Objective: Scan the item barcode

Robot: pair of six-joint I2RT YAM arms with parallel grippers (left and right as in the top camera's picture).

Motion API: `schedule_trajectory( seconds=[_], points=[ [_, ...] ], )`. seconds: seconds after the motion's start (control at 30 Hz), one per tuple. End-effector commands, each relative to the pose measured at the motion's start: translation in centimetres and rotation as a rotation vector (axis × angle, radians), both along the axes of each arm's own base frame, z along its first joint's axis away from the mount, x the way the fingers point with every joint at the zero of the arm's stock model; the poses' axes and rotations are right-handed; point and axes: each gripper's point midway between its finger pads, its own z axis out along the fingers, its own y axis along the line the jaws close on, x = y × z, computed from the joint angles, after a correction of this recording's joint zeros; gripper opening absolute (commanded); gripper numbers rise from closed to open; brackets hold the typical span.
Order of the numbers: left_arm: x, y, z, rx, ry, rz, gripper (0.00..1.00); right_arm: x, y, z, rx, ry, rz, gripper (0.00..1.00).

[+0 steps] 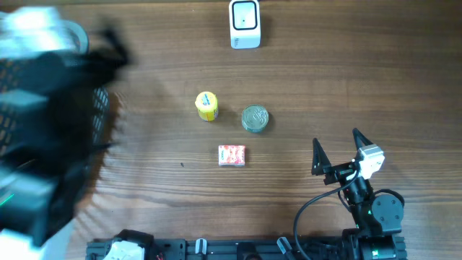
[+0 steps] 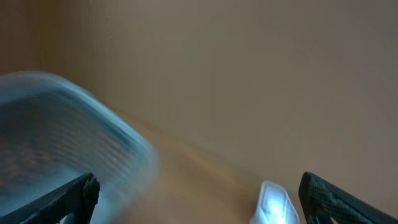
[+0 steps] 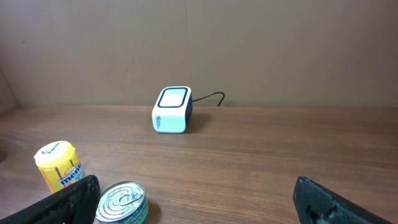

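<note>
The brown wood-grain table [image 1: 144, 188] carried everything. Along its left edge the left arm was a dark blur over what looked like a blue-grey mesh basket [image 1: 18, 87], too smeared to read further. The left gripper [image 2: 199, 202], seen from its own wrist, had its jaws spread wide with nothing between them, so I judged it free rather than carrying an item. The right gripper [image 1: 336, 139] hung near the table's lower right corner, jaws likewise fully apart and empty; it pointed up the table toward the goods, probably posed for a reach.

The white box-shaped barcode scanner with a dark-framed window [image 1: 245, 24] sat at the far edge, its cable trailing behind and its window facing up and toward the arms, so that an item could be presented to it. Between it and the right gripper lay three candidates: the round silver ring-pull tin can [image 1: 254, 118]; close beside it the short yellow cylindrical tub [image 1: 206, 105]; and nearer the robot the small pink-and-white rectangular packet [image 1: 232, 155]. None was gripped or lifted, so I judged scanning not begun; which item was meant could not be told.
</note>
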Motion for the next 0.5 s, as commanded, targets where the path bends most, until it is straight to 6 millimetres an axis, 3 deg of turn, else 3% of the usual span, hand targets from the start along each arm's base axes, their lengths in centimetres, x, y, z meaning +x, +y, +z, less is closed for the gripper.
schedule_trajectory(
  seconds=[0.0,0.03,0.13,0.3,0.47],
  points=[
    [-4.1,10.9,3.2,0.035,-0.062,0.347,1.00,0.0,0.0,0.2,0.010,-0.008,0.000,1.00],
    [-4.8,13.3,2.7,0.021,-0.046,0.407,1.00,0.0,0.0,0.2,0.011,-0.008,0.000,1.00],
    [-5.4,17.6,0.3,-0.136,-0.028,0.493,1.00,0.0,0.0,0.2,0.010,-0.008,0.000,1.00],
    [-2.8,21.5,-2.8,-0.284,0.008,0.415,1.00,0.0,0.0,0.2,0.010,-0.008,0.000,1.00],
    [0.6,22.8,-6.7,-0.273,0.142,0.322,1.00,0.0,0.0,0.4,0.031,-0.009,-0.002,1.00]
  ],
)
